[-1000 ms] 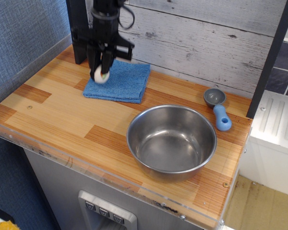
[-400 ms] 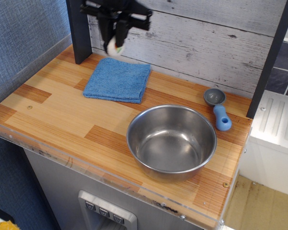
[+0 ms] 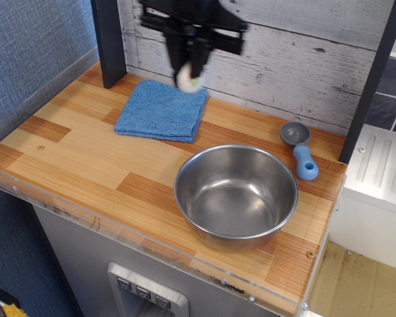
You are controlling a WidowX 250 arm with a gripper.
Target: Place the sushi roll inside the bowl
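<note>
- Carry step: the roll is held clamped in the gripper, above the cloth's far corner.
- Travel over the bowl, then release, is called for.

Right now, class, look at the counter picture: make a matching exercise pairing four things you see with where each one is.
Things:
1. sushi roll
2. blue cloth
3. steel bowl
4. scoop with blue handle

Places:
A. front right of the counter, with nothing inside
B. held in the claw, up off the counter
C. right of the bowl, near the back wall
D. flat on the counter at the back left

Pairs: 1-B, 2-D, 3-A, 4-C
</note>
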